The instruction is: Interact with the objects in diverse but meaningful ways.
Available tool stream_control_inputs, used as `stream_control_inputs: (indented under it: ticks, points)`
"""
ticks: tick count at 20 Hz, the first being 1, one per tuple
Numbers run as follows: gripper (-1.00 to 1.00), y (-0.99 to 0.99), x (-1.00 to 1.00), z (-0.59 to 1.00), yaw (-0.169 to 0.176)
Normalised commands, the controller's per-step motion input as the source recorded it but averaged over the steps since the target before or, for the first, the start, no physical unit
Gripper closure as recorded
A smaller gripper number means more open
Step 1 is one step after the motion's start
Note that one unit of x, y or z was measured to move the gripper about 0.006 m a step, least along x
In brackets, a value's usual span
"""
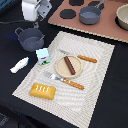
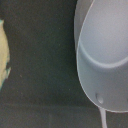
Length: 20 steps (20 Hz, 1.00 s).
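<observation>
My white gripper [image 1: 35, 14] hangs at the exterior view's upper left, just above and behind the grey two-handled pot [image 1: 31, 38]. Its fingers are too indistinct to read. The wrist view is filled on one side by the pot's grey rim and wall [image 2: 102, 55], blurred and close, and no fingers show there. The white-blue-green carton [image 1: 43, 56] stands beside the pot at the placemat's left edge. A white fish-shaped piece [image 1: 20, 64] lies on the dark table. The brown sausage [image 1: 69, 65] rests on a tan plate [image 1: 60, 68]. The golden bread loaf [image 1: 43, 90] lies on the mat's near corner.
A striped placemat [image 1: 97, 85] carries a toy knife [image 1: 80, 58] and fork [image 1: 65, 81] either side of the plate. A pink toy stove [image 1: 107, 27] at the back holds a dark saucepan [image 1: 90, 15] and a beige bowl [image 1: 122, 17]. A blurred pale yellow-green shape [image 2: 3, 55] shows at the wrist view's edge.
</observation>
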Motion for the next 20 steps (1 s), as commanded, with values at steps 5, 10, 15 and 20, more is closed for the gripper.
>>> stream_control_inputs:
  ticks: [5,10,15,20]
  points:
    - [-1.00,0.00,-0.24,-0.34,-0.054]
    - [-1.00,0.01,-0.05,-0.31,-0.038]
    - [-1.00,0.03,-0.03,-0.34,-0.034]
    - [-1.00,0.04,-0.01,-0.35,-0.031]
